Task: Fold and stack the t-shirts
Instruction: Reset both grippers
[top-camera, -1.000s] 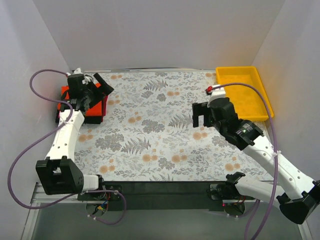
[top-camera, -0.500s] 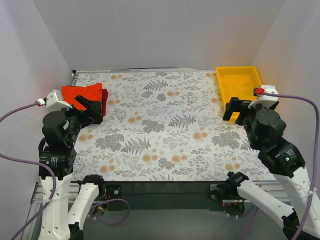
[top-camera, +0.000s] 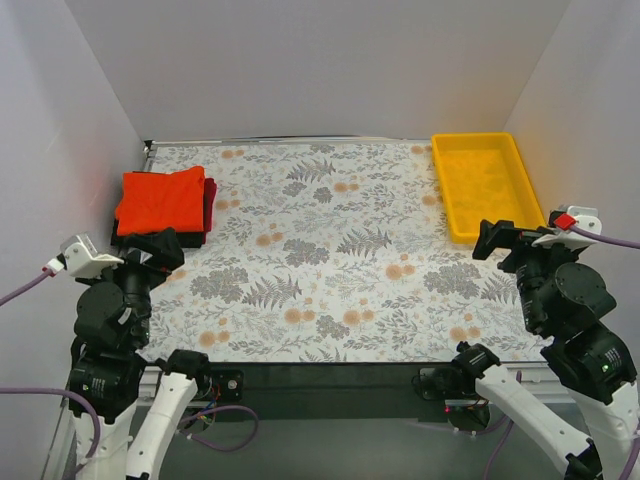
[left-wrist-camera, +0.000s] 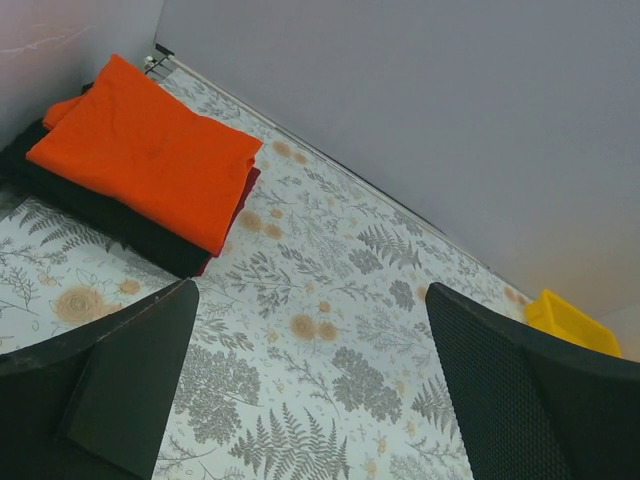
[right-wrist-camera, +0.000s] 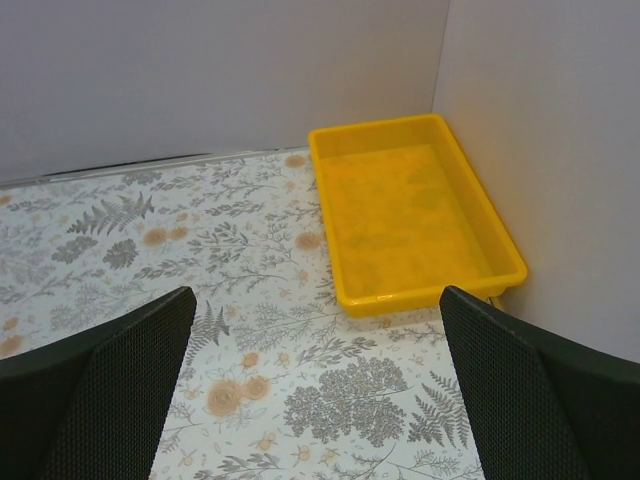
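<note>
Jaws of both arms wide, empty; folded orange-red cloth t-shirt (top-camera: 160, 200) tops black shirt (left-wrist-camera: 110, 222) and dark-red shirt (left-wrist-camera: 246, 190); stacking seems finished, no grasp remaining.

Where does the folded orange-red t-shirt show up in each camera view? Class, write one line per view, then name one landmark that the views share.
Top external: the orange-red t-shirt lies far left, towards the back wall.
Left wrist: upper left, lying on the darker folded shirts.
Right wrist: not in it.
Shared landmark: the yellow tray, far right from above, at the right edge in the left wrist view, upper right in the right wrist view.
</note>
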